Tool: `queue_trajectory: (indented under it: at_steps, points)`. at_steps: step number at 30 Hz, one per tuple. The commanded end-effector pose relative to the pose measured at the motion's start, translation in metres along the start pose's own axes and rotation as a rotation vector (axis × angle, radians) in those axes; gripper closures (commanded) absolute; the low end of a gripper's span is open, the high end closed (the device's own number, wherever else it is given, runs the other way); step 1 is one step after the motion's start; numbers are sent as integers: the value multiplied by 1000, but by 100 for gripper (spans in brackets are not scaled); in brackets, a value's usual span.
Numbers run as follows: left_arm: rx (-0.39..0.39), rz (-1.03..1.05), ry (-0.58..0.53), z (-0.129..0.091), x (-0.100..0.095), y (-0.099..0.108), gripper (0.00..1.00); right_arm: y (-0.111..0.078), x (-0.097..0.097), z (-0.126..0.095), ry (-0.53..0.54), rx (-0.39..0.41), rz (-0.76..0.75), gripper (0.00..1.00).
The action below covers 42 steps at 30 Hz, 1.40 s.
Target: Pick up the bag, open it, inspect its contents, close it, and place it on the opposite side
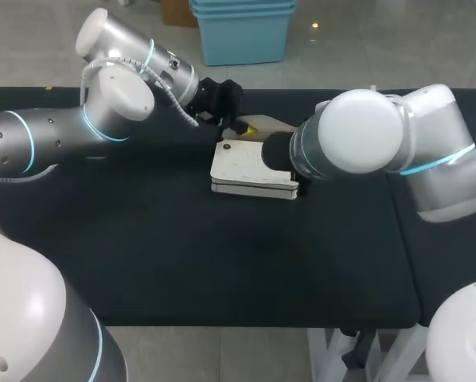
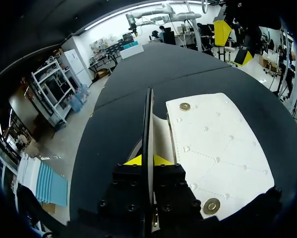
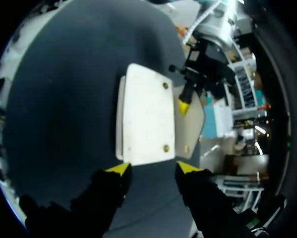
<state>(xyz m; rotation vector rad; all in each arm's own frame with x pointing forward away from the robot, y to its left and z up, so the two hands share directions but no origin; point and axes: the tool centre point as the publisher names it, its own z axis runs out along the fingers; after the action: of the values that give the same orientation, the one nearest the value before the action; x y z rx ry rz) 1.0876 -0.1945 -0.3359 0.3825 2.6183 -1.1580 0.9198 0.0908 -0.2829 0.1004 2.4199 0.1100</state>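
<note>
The white quilted bag (image 1: 250,171) lies flat on the black tabletop (image 1: 182,255), about mid-width and toward the far edge, with its flap (image 3: 193,121) swung off the body so the beige inner side shows. The left end effector (image 2: 147,159) is closed on that flap: the panel runs edge-on between its two yellow tips. The right end effector (image 3: 153,168) hangs spread wide just short of the bag's near edge, apparently touching nothing. This looks like the opening step, with inspection next. To do it well, the left arm should lift the flap along its hinge line rather than drag it sideways, gently enough that the light body does not slide. The right end effector could press down on the body to pin it, staying clear of the two metal snaps (image 2: 185,106) so the mouth shows plainly. As for writing, none can be read on the bag, only stitching and studs.
</note>
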Motion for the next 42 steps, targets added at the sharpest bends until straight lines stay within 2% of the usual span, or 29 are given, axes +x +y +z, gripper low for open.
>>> queue_trajectory:
  at_steps: [1,5,12,15,18,32,36,42]
  points:
    - [10,32,-72,-23,14,-23,100,0,-11,-10,10,2,-3,100]
    - [22,62,-110,-39,14,-42,100,3,-22,-18,9,2,-11,100]
    - [18,100,-152,-63,14,-60,100,7,-37,-25,37,20,-20,100]
    - [23,124,-158,-71,19,-67,100,12,-42,-27,74,3,-10,100]
    - [45,138,-153,-78,23,-72,100,18,-47,-22,142,-66,23,100]
    - [32,152,-129,-84,28,-74,100,20,-49,-18,150,-79,38,100]
    - [27,138,-148,-83,28,-80,100,27,-55,-8,192,-60,41,100]
    - [9,129,-155,-86,29,-84,100,31,-56,-1,236,-76,69,100]
